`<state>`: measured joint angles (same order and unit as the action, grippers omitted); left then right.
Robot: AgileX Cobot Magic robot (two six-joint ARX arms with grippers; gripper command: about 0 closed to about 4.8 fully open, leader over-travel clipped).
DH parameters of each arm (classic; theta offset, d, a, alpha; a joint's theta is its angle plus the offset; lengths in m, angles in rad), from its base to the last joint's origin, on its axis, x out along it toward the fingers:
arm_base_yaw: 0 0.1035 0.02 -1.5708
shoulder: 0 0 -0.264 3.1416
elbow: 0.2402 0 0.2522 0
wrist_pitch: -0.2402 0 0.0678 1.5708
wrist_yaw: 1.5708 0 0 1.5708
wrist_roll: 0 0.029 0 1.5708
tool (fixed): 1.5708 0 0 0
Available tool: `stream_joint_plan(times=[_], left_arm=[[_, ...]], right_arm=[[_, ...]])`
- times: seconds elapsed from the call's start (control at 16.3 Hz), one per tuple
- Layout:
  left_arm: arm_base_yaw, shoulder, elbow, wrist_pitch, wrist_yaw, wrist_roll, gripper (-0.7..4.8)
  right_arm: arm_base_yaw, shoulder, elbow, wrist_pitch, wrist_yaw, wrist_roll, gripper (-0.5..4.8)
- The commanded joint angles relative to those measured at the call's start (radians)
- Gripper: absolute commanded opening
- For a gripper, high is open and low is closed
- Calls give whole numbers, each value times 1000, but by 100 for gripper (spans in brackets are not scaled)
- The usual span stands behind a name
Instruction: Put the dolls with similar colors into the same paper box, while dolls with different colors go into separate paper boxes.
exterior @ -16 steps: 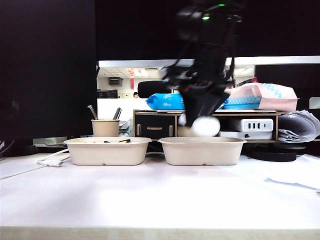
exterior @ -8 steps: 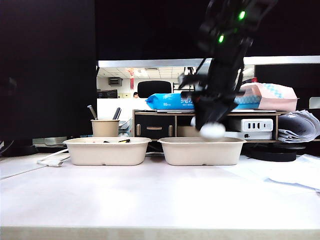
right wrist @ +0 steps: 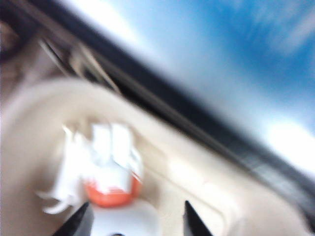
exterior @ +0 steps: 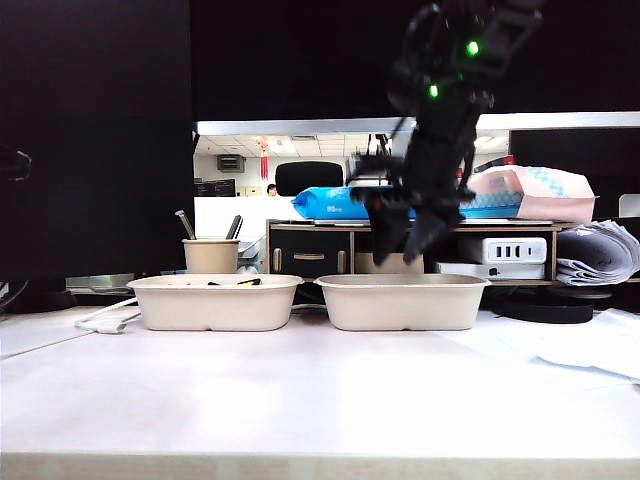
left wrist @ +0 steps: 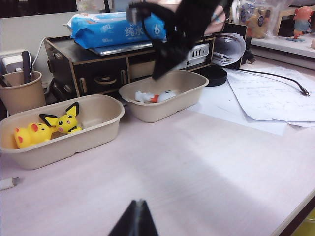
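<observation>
My right gripper (exterior: 403,248) hangs open just above the right paper box (exterior: 403,302), with nothing between its fingers. In the right wrist view, blurred, the round white doll with the orange part (right wrist: 114,191) lies in the box under the open right gripper (right wrist: 137,205), beside a small white limbed doll (right wrist: 101,147). The left wrist view shows both white dolls (left wrist: 156,96) in that box (left wrist: 167,109). A yellow black-eared doll (left wrist: 66,122) and a yellow duck-like doll (left wrist: 28,135) lie in the left paper box (left wrist: 74,142). My left gripper (left wrist: 137,202) is shut, well above the table.
A beige pen cup (exterior: 210,255) stands behind the left paper box (exterior: 215,302). A dark shelf with a blue wipes pack (exterior: 335,203) runs behind both boxes. Papers (left wrist: 268,96) and a cable (left wrist: 275,78) lie on the table's right side.
The right gripper carried the round white doll rightward over the right box, then opened. The doll has left the jaws and lies in the box.
</observation>
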<state>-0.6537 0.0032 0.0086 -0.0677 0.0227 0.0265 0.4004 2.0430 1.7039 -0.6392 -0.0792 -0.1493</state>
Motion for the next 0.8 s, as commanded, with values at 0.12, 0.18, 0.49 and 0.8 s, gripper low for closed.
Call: stream_joint_plan(times=[0.12,0.18,0.49,0.8], left_arm=[[92,0,1,8,4,0,-5],[158,0,1,8,4,0,-5],[468,0,1,8,3,0,-5],[640,0,1,3,3,0,-5]], right_arm=[[2,-53,148,-195,-87,4,-9],[2,-93,152,-207,-122,11,-8],[3,-336,93,-274,-171,15,-8],[3,-794,-278,-75,-174,77,-8]])
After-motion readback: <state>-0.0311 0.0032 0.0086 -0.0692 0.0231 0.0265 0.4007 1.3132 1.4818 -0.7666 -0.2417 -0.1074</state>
